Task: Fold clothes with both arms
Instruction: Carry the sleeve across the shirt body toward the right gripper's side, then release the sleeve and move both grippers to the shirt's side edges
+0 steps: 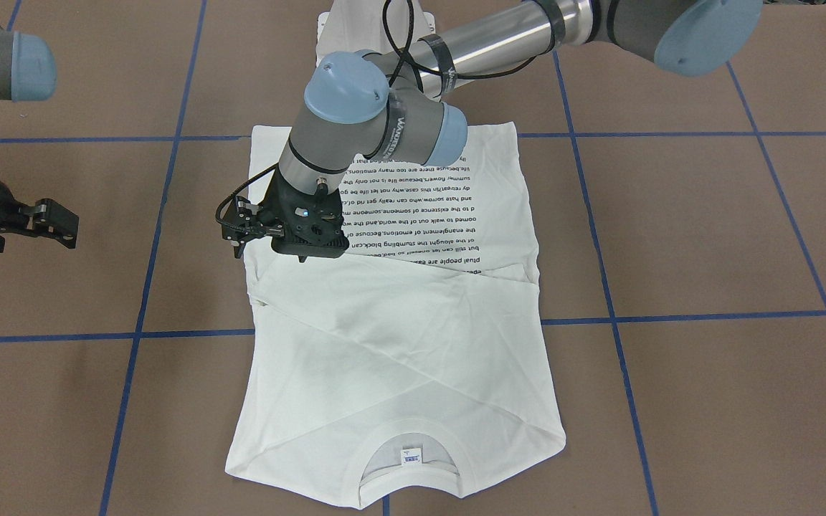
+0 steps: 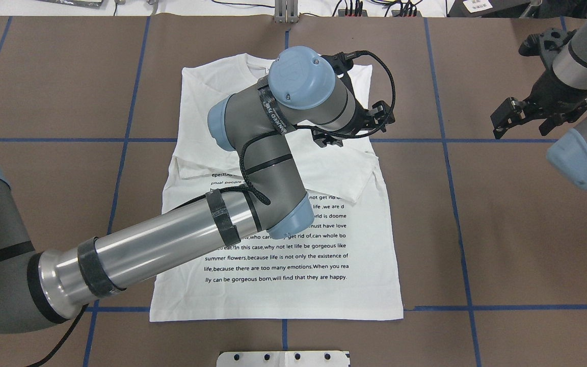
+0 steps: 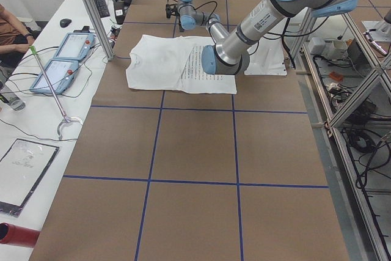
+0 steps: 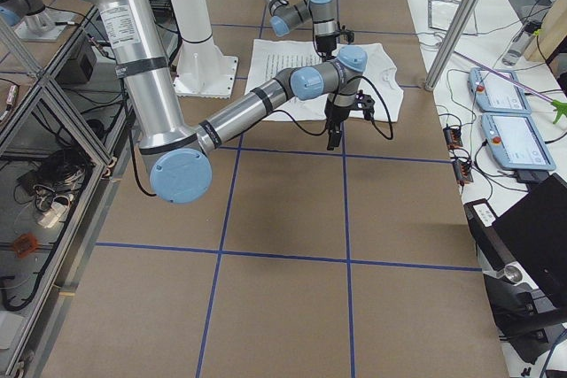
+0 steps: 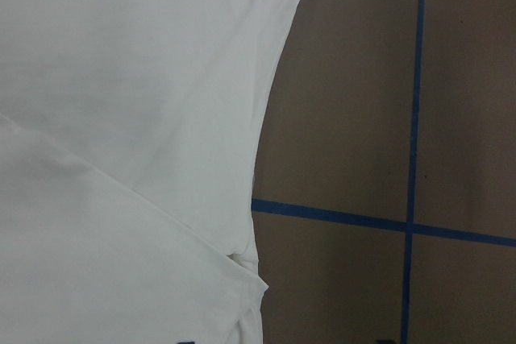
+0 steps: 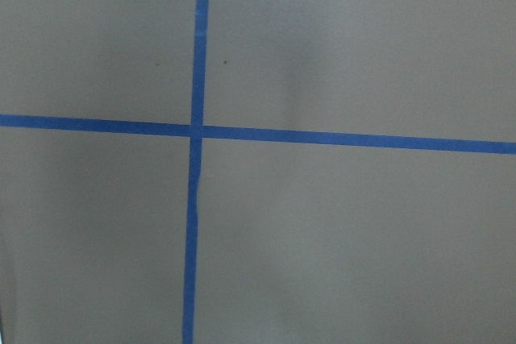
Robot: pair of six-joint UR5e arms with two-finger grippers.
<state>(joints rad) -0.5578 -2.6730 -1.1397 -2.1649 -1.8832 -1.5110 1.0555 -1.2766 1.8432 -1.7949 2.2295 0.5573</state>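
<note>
T-shirt (image 2: pixel 283 288) is laid flat on the bench (image 2: pixel 44 102), sleeves (image 1: pixel 399 301) crossed over the chest. Left gripper (image 2: pixel 359 127) is held spread and empty above its edge, and right gripper (image 2: pixel 525 122) likewise, well apart from it. If 1 layer alone is pinched, the crossed sleeves could be dragged loose and the fold skewed.

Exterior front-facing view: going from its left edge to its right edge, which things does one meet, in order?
The right hand → left hand → T-shirt's neck label → left arm's big blue cap.
</note>
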